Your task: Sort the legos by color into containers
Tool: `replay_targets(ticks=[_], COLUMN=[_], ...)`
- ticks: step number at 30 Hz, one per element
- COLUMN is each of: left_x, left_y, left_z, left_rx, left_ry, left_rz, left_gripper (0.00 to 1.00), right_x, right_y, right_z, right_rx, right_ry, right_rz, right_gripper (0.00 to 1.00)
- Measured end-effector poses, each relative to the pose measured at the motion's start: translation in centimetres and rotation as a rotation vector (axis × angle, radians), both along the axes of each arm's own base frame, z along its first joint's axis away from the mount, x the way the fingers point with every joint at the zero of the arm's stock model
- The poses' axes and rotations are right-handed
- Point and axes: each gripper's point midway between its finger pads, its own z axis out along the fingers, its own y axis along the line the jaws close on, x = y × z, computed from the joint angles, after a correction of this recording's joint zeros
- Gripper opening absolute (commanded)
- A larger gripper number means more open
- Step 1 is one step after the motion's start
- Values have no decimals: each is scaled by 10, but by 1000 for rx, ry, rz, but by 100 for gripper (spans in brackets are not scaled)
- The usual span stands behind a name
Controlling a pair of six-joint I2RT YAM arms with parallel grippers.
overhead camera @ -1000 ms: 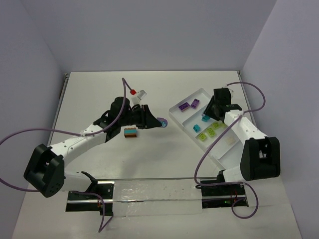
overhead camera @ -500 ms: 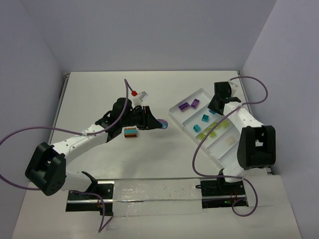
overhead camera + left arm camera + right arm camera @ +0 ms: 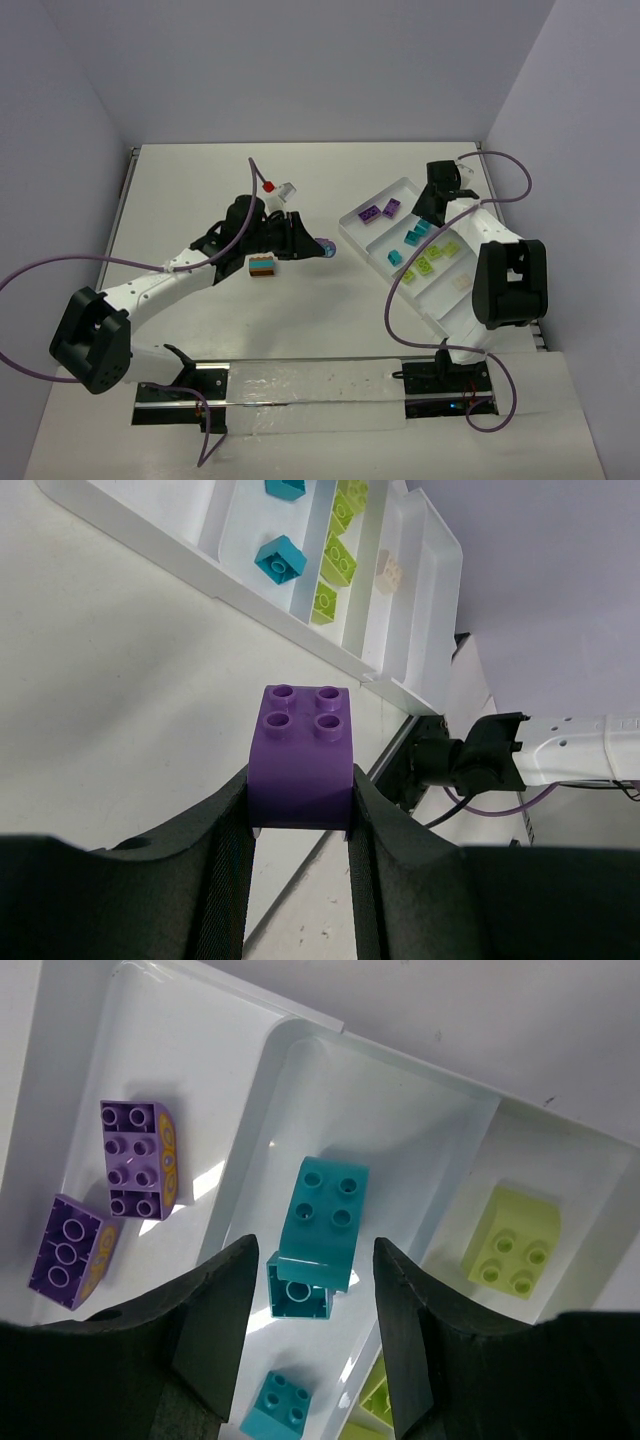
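Note:
My left gripper (image 3: pixel 312 246) hangs over the middle of the table, shut on a purple lego (image 3: pixel 302 752) with four studs on top. An orange-brown and teal clump (image 3: pixel 263 265) lies on the table just under that arm. The white tray (image 3: pixel 346 229) runs diagonally at the right. Its containers hold purple legos (image 3: pixel 138 1156), teal legos (image 3: pixel 411 240), lime legos (image 3: pixel 426 262) and a cream one (image 3: pixel 461 282). My right gripper (image 3: pixel 312 1290) is open above the teal container. A teal lego (image 3: pixel 322 1216) lies tilted on another teal one (image 3: pixel 297 1298) between the fingers, touching neither.
The tray's near end sits close to the table's right edge (image 3: pixel 484 165). Purple cables (image 3: pixel 505 190) loop from both arms. A metal rail (image 3: pixel 300 385) runs along the near edge between the arm bases.
The right gripper has opened and let go of a teal lego over the teal container. Its wrist has moved toward the tray's far end. The left arm has stayed still.

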Motion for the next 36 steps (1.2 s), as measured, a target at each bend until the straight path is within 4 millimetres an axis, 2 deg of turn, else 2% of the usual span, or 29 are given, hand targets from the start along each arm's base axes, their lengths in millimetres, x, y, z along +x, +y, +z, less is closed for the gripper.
replay_targets(ticks=[3, 6, 9, 18, 23, 26, 31, 36], left_x=[1, 2, 1, 0, 5, 10, 11, 18], left_y=[0, -1, -3, -29, -43, -54, -71, -95], left_z=[3, 6, 9, 22, 18, 17, 15, 12], left_rx=[-3, -7, -6, -8, 9, 18, 31, 35], left_ry=[-5, -11, -15, -31, -16, -9, 5, 12], left_rz=[2, 3, 3, -39, -56, -68, -95, -123], left_gripper=[0, 0, 0, 0, 0, 0, 0, 0], right_x=[0, -1, -3, -27, -63, -77, -86, -96], right_y=[2, 6, 10, 30, 46, 49, 49, 43], right_z=[1, 5, 17, 93, 100, 111, 128, 134], right_rx=[11, 27, 50, 139, 204, 219, 217, 201], right_ry=[-2, -6, -29, -234, -273, -301, -356, -379], right_rz=[8, 19, 32, 118, 198, 219, 225, 197], right_gripper=[59, 67, 68, 68, 68, 68, 68, 68])
